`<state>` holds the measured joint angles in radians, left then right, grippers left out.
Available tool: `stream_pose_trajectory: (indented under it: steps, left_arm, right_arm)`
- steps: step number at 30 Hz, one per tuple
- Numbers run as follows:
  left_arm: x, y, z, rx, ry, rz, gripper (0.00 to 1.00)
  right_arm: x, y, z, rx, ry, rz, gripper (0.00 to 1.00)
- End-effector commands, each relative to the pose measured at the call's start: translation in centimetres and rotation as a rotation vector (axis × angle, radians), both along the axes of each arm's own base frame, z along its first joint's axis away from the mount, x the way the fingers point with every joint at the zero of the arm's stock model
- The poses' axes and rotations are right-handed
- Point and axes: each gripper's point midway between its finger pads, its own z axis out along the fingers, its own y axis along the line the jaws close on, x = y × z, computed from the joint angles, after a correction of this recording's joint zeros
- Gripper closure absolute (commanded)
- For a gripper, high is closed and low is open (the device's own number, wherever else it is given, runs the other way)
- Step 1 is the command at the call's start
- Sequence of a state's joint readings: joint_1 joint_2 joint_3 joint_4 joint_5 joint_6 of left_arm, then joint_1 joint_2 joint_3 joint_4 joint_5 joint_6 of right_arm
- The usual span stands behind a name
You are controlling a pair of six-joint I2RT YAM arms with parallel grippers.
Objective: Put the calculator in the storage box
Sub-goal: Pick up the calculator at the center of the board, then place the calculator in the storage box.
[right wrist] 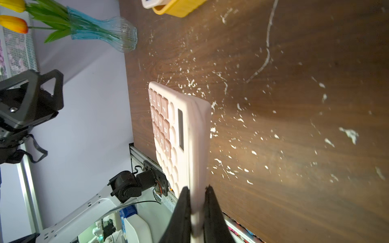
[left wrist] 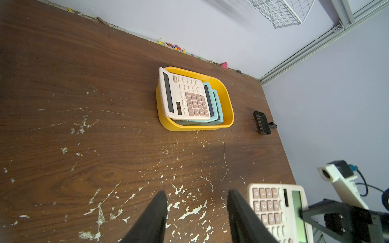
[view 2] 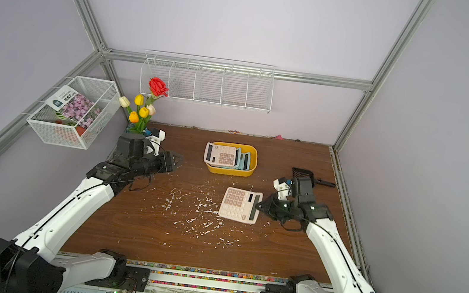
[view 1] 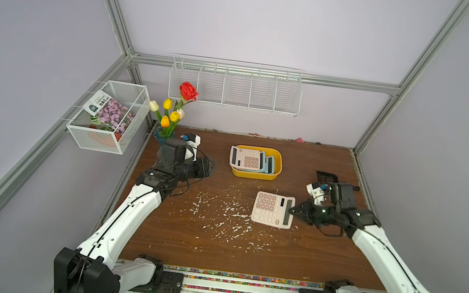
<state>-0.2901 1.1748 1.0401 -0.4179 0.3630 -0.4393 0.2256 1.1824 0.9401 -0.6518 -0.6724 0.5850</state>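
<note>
The right gripper point(view 1: 291, 210) is clamped on the display-end edge of the pink calculator point(view 1: 269, 209), right of the counter's middle, lifted well clear of it. The storage box point(view 1: 254, 175) lies beyond it, toward the far edge. The left gripper point(left wrist: 196, 202) hangs half-open, empty, farther off.

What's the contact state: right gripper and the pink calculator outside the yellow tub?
Touching. Right wrist view shows the right gripper shut on the pink calculator, fingers pressed against both faces, no gap.
</note>
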Motion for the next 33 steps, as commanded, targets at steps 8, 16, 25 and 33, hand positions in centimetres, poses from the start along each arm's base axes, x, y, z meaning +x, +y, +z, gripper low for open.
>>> stream_pose_trajectory:
  steps: [8, 16, 25, 33]
  left_arm:
    - [-1.3, 0.6, 0.6, 0.016, -0.022, -0.003, 0.49]
    - [-1.5, 0.8, 0.3, 0.022, -0.019, 0.003, 0.48]
    - [-1.3, 0.8, 0.2, 0.022, -0.018, 0.001, 0.48]
    - [-1.1, 0.6, 0.1, 0.016, -0.011, -0.006, 0.48]
  right_arm:
    - [10.7, 3.9, 4.9, 0.053, -0.189, 0.247, 1.00]
    - [18.0, 6.2, 4.1, 0.103, -0.134, 0.292, 1.00]
    - [23.1, 7.5, 1.5, 0.131, -0.074, 0.257, 1.00]
    - [25.7, 8.1, 0.3, 0.138, -0.065, 0.249, 1.00]
